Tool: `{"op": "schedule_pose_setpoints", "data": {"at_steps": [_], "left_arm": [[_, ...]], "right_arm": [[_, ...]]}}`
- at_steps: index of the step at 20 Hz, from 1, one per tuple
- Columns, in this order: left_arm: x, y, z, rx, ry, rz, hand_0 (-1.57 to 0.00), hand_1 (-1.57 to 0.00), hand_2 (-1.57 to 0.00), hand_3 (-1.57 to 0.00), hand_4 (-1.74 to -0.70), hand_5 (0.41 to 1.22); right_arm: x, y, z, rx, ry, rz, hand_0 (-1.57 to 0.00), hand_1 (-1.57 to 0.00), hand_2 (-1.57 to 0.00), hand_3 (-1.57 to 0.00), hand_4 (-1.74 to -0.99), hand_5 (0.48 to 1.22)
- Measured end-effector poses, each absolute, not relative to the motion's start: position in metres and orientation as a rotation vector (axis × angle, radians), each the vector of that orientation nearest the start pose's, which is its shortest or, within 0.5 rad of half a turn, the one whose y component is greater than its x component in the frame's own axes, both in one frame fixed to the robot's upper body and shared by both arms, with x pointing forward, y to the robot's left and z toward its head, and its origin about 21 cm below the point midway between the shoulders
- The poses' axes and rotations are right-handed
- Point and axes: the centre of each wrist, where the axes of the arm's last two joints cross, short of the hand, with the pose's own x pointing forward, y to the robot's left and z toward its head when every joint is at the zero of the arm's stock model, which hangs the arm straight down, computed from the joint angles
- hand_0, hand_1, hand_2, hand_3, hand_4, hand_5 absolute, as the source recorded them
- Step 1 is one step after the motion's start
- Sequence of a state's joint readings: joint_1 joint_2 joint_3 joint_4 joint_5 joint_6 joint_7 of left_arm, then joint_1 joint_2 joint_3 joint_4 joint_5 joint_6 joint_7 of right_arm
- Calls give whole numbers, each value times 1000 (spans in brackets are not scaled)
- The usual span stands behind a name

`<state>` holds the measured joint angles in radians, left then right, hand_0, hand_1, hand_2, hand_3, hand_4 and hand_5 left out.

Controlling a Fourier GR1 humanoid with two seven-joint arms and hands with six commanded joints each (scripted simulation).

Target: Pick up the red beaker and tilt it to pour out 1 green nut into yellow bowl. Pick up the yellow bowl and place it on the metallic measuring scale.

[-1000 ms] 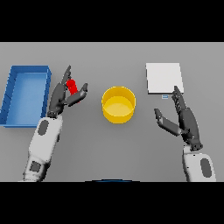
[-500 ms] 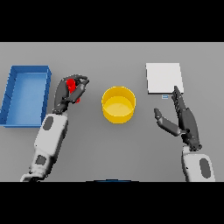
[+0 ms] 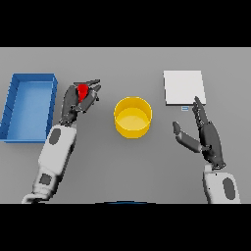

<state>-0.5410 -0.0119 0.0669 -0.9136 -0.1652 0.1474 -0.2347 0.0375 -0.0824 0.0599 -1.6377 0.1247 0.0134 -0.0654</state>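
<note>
Left hand (image 3: pixel 78 99) has its dark fingers curled round the red beaker (image 3: pixel 83 91), so that only a small patch of red shows between thumb and fingers; whether it is lifted off the table (image 3: pixel 147 166) or resting on it I cannot tell from above. It holds the beaker toward the table's left side, just right of the blue bin (image 3: pixel 28 107) that sits along the left edge, and apart from the yellow bowl (image 3: pixel 133 116) at the table's middle. The grip looks like a wrap from the side, which I judge would let the wrist roll the beaker toward the bowl for the pour. No green nut can be made out; the beaker's top shows too blurred to see inside.

Over on the other side, the right hand (image 3: pixel 206 136) hangs with straight, spread fingers, holding nothing, between the bowl and the table's right edge. It sits just in front of the metallic measuring scale (image 3: pixel 183 87), the pale square plate toward the far right corner. That seems a sensible waiting spot, since the bowl will have to go from the middle onto that plate.

The bowl looks empty, so pouring is yet to come; the beaker must first travel rightward over the bowl's rim.
</note>
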Motion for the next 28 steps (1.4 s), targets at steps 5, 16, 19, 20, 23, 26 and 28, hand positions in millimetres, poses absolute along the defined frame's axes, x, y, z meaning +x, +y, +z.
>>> {"op": "schedule_pose_setpoints", "data": {"at_steps": [5, 16, 19, 20, 23, 26, 28], "left_arm": [[371, 173, 15, 150, -1703, -251, -1560, -1559, -1559, -1549, -1496, 1216], [373, 169, 61, 345, -1695, -620, -1568, -1568, -1568, -1565, -1677, 1123], [378, 154, 79, 478, -1669, -869, -1569, -1569, -1569, -1568, -1708, 1133], [381, 152, 84, 523, -1657, -949, -1570, -1570, -1570, -1569, -1715, 1136], [387, 140, 92, 639, -1578, -1193, -1570, -1570, -1570, -1570, -1728, 1172], [390, 132, 99, 705, -1498, -1425, -1571, -1571, -1571, -1570, -1734, 1196], [393, 126, 100, 738, -1428, -1552, -1571, -1571, -1571, -1571, -1640, 1205]], "right_arm": [[241, -233, 8, -125, -1656, 226, 1, 1, 1, 1, -1289, 664], [239, -234, 8, -118, -1654, 239, 1, 1, 1, 1, -1277, 688], [238, -230, 9, -101, -1660, 226, 1, 1, 1, 1, -1276, 689], [237, -231, 8, -112, -1641, 229, 1, 1, 1, 1, -1280, 690], [239, -229, 11, -120, -1659, 240, 1, 1, 1, 1, -1290, 695], [236, -231, 11, -127, -1656, 251, 1, 1, 1, 1, -1290, 694], [238, -230, 11, -118, -1639, 242, 1, 1, 1, 1, -1290, 685]]}}
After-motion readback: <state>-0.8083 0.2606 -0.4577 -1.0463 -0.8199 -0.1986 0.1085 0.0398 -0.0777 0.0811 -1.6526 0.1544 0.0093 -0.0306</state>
